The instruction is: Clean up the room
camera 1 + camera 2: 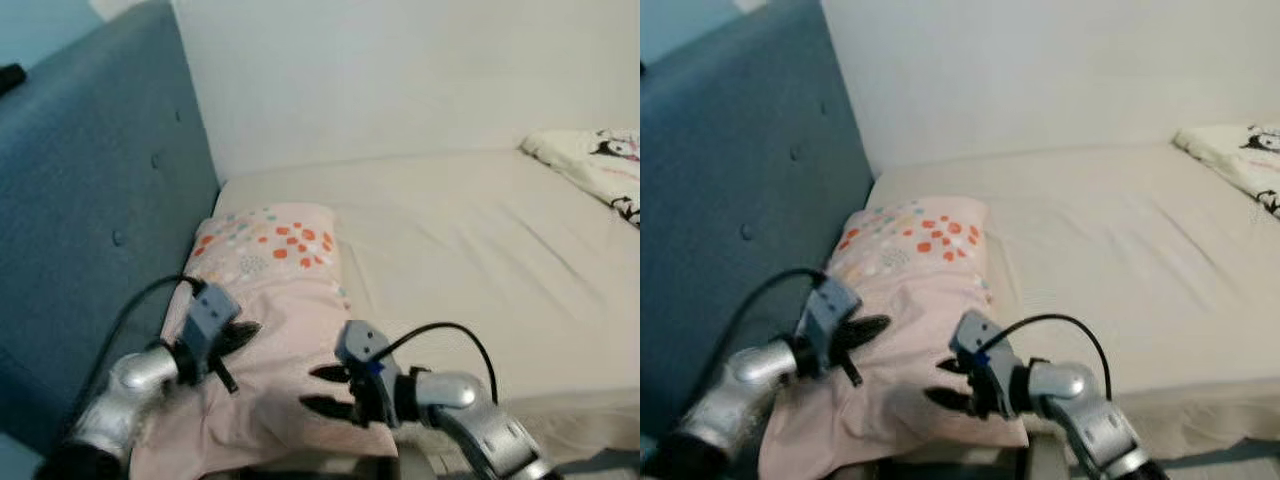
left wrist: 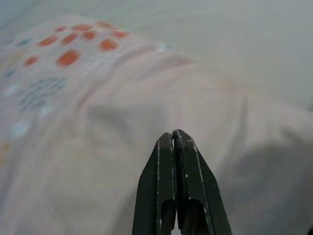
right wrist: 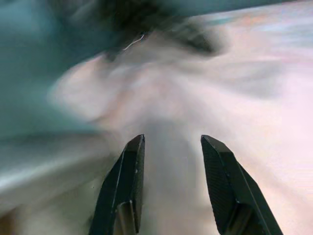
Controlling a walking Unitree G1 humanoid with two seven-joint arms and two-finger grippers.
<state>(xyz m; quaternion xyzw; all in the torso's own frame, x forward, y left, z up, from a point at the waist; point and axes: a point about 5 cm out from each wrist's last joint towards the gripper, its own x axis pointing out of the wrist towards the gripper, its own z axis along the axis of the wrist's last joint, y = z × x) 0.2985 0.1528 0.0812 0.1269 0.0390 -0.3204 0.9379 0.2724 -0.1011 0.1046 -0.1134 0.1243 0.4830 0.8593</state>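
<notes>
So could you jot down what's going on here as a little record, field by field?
place: bed with a blue padded headboard
main item: pink pillow with orange dots, lying by the headboard
left end effector: fingers shut, over the pillow's near left part
right end effector: fingers open, at the pillow's near edge
other item: white patterned bedding at the far right of the mattress

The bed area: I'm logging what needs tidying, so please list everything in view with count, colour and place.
pillow: one, pink with orange and blue dots, at the head of the bed.
mattress: one, cream, bare.
blanket: one, white with black print, far right corner.
headboard: one, blue, padded, on the left.
wall: white, behind the bed.
left gripper: fingers shut, over the pillow.
right gripper: fingers open, at the pillow's near edge.
</notes>
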